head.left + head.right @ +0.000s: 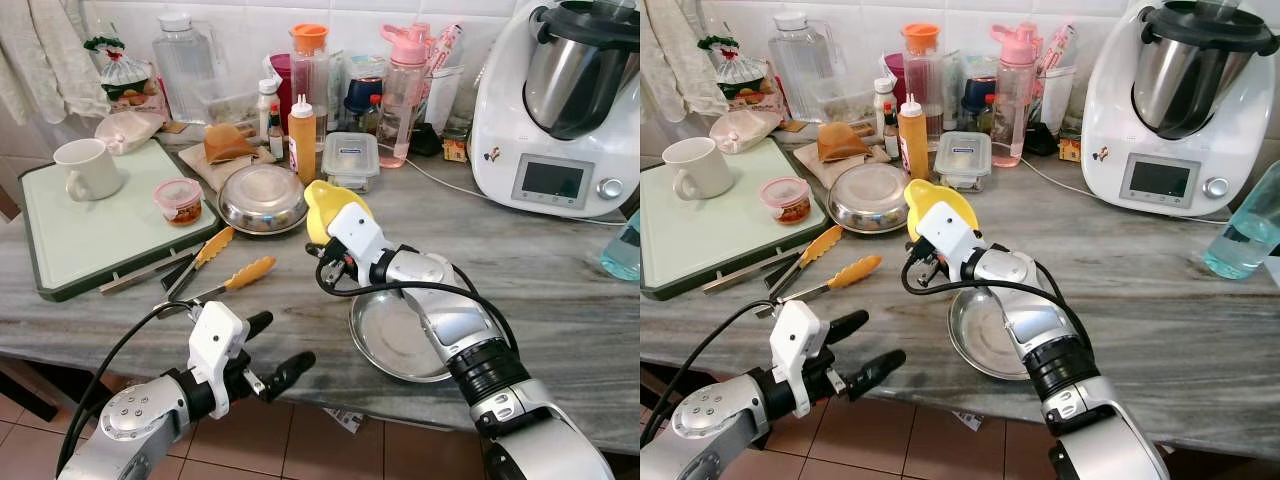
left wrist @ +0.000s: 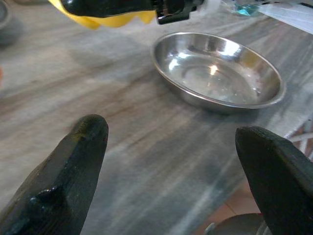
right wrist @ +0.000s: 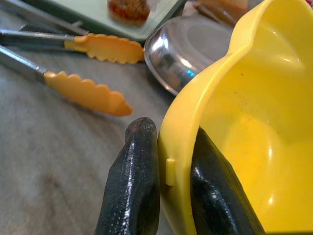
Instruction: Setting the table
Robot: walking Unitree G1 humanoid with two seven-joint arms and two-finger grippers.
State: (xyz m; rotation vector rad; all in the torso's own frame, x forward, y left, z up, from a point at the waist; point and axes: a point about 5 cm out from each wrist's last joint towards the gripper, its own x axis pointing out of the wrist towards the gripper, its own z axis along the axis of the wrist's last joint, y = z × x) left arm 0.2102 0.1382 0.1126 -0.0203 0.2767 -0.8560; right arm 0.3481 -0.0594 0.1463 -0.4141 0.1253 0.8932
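Note:
My right gripper (image 1: pixel 322 236) is shut on the rim of a yellow plastic bowl (image 1: pixel 328 206), holding it tilted above the marble counter (image 1: pixel 250 310); one black finger sits inside the yellow bowl (image 3: pixel 254 132) and one outside. Just below and right of it lies a shallow steel dish (image 1: pixel 395 338) near the counter's front edge, also seen as the steel dish (image 2: pixel 217 68). My left gripper (image 1: pixel 275 352) hangs open above the counter near its front edge, its fingertips (image 2: pixel 73 161) spread wide with nothing between them.
Yellow-tipped tongs (image 1: pixel 215 262) lie left of the bowl. Behind them sits an upturned steel bowl (image 1: pixel 263 197), a green tray (image 1: pixel 50 245) with a white mug (image 1: pixel 88 168) and a small tub (image 1: pixel 179 200). Bottles and containers line the wall; a white kitchen machine (image 1: pixel 555 110) stands far right.

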